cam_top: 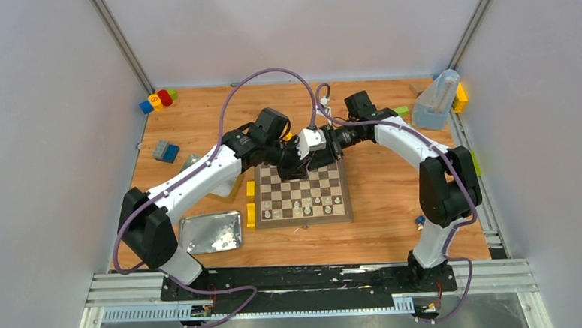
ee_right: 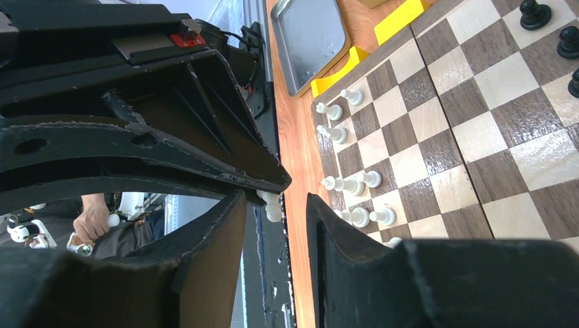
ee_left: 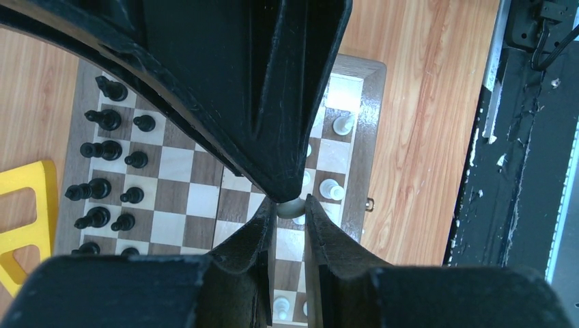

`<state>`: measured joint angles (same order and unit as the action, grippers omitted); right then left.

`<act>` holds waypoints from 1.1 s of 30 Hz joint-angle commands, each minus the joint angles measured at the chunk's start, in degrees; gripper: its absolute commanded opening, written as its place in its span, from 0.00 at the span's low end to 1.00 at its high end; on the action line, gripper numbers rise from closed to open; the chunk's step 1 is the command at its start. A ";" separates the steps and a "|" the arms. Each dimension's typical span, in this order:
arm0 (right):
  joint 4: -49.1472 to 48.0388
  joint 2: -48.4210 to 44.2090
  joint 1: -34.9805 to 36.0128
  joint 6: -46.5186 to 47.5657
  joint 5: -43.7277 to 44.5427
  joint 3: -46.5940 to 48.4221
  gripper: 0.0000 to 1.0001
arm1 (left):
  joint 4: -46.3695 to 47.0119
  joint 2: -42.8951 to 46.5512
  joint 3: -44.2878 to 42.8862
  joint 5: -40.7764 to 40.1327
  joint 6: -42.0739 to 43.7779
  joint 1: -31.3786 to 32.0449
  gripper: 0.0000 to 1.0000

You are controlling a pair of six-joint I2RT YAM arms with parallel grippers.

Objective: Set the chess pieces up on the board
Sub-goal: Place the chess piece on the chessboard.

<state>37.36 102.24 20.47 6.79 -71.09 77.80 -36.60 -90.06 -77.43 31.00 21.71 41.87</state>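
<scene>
Evidently my left gripper [ee_left: 290,205] pinches a pale chess piece [ee_right: 273,206] at its fingertips above the board [ee_left: 372,123] while my right gripper [ee_right: 275,202] waits with jaws apart around it, and I reckon this tiny, light, slick figurine wants a gentle squeeze across its stem.

Board [cam_top: 304,193]: varnished wood, light sheen. Desk [cam_top: 395,203]: wood grain, satin. Tin [cam_top: 210,232], near left: polished metal, reflective. Yellow blocks [cam_top: 250,215]: smooth plastic. Left hand [ee_left: 290,203]: matt black, rough-edged. Pale chess piece [ee_left: 289,210]: smooth, glossy.
</scene>
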 commanded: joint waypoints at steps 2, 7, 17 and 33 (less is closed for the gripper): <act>0.11 0.67 0.51 1.77 -3.02 1.08 0.37 | 2.40 3.58 -0.92 -0.12 -1.51 0.15 0.16; 0.88 1.08 0.97 2.47 -3.71 0.89 0.32 | 3.12 3.90 -0.17 -0.45 -1.92 0.16 0.16; 1.92 0.77 1.51 3.54 -4.41 1.04 0.26 | 3.53 4.20 0.53 -1.33 -2.01 0.15 0.16; 4.05 1.55 1.56 5.29 -5.00 2.71 0.02 | 3.99 3.83 1.68 -1.94 -1.88 0.14 0.25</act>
<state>40.69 103.57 21.69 9.82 -73.56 78.06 -34.81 -88.49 -76.20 29.39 20.43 41.87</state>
